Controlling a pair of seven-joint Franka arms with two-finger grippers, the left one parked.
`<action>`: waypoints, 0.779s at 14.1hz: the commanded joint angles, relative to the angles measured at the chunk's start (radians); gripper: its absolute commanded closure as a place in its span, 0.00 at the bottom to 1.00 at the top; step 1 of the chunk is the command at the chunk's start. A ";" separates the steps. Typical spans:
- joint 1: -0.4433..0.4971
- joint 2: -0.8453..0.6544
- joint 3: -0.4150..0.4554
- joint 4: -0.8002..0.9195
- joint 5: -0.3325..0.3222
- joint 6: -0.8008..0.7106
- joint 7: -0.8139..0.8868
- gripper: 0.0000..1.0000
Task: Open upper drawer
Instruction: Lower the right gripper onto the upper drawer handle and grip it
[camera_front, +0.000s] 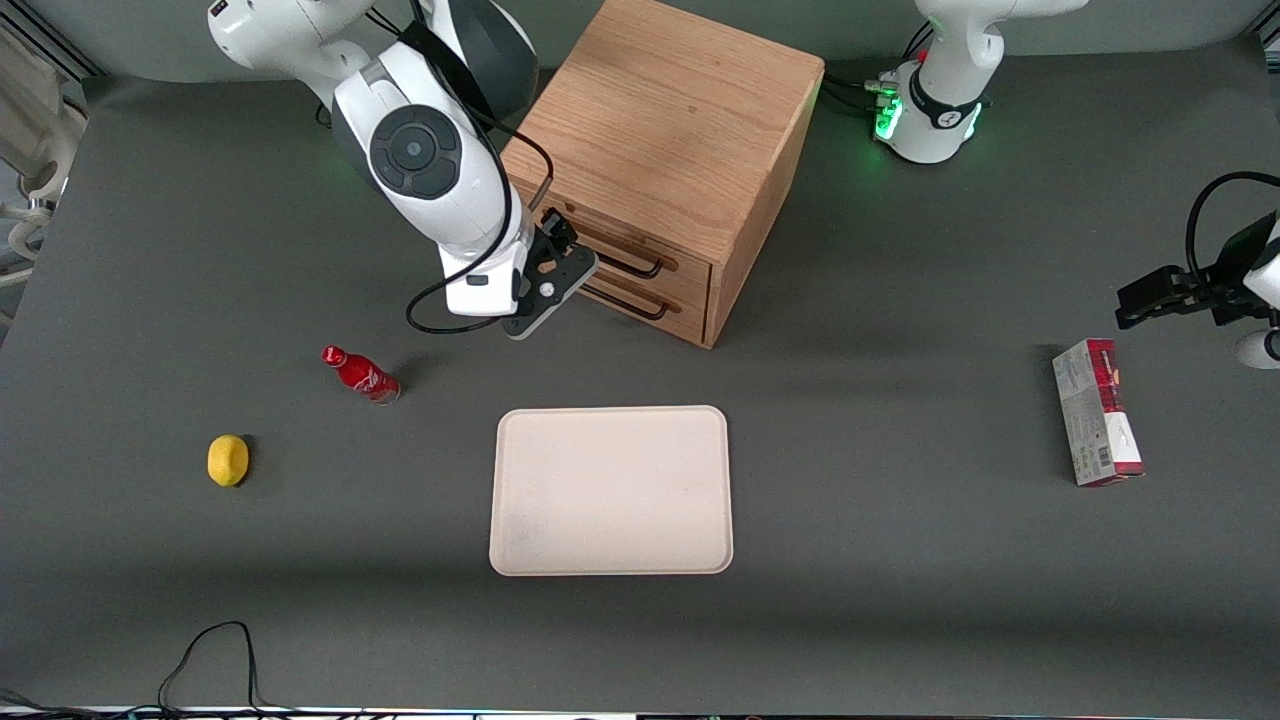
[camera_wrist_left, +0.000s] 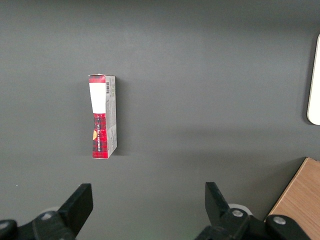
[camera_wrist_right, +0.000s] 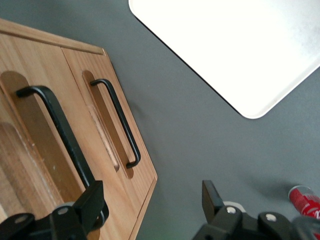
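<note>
Now the gripper (camera_wrist_right: 152, 210), fingers (camera_wrist_right: 92, 202) wide apart, is reaching the upper drawer (camera_wrist_right: 35, 165)'s black handle (camera_wrist_right: 60, 135) and must close on it next.

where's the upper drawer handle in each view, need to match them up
Front view: the upper drawer handle runs across the cabinet front, just above the lower handle, with the open gripper at its end.
Right wrist view: the thicker bar reaching down to a finger.
Left wrist view: not in it.
Shared landmark: the cream tray.
</note>
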 joint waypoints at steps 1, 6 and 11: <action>0.014 0.032 -0.008 0.034 0.074 0.006 -0.021 0.00; 0.017 0.057 -0.006 0.045 0.116 0.028 -0.015 0.00; 0.037 0.080 -0.003 0.045 0.116 0.040 -0.035 0.00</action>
